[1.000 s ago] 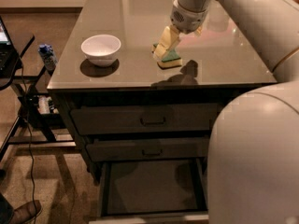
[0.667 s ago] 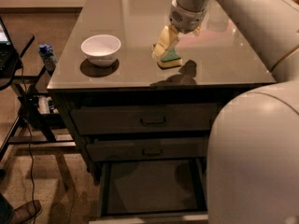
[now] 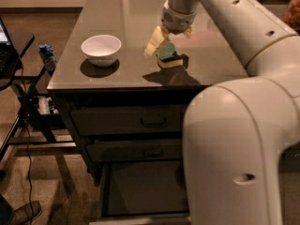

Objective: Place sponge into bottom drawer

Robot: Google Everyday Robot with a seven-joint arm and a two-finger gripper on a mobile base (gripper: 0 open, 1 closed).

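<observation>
The gripper [image 3: 168, 45] hangs over the right half of the glossy grey cabinet top [image 3: 117, 13], pointing down from the end of the big white arm [image 3: 243, 125] that fills the right side of the camera view. Its two pale yellow fingers [image 3: 153, 42] stand apart, one slanting down on the left and the other showing only as a short tip on the right, so the jaws are spread rather than closed. The sponge [image 3: 168, 57] lies on the cabinet top directly under them, dark green scouring side up with its yellow foam showing along the front edge. It looks as if the left finger ends just beside the sponge's upper left corner, though from this angle I cannot tell whether either finger touches it. A white bowl [image 3: 101, 48] stands upright on the same top, well to the left of the sponge and apart from it. Below the top, the two upper drawers [image 3: 136, 121] of the left column are shut, each with a dark handle. The bottom drawer [image 3: 140, 186] is pulled out towards the camera, its flat dark interior open to view and its pale front edge at the lower border; the arm hides its right part. A small blue and white object [image 3: 47, 55] sits to the left of the cabinet.
</observation>
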